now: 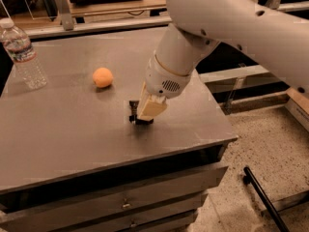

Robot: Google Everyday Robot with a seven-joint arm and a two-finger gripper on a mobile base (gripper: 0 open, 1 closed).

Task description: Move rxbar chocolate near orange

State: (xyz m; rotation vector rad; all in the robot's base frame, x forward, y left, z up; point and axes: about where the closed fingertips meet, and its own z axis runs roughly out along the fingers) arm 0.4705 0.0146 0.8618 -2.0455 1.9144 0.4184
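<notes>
Grey desk [72, 144]: carries everything but the bar.
White arm [231, 28]: descends from the right of the orange [102, 77].
Clear water bottle [21, 52]: upright, well left of the orange.
Hand [144, 119]: just above the desk, right of and nearer than the orange. It is clamped on the bar.
Rxbar chocolate [133, 111]: dark, mostly hidden under the hand, apart from the orange.
Risks: a weak hold could drop the bar, and overshooting could set the orange rolling.
</notes>
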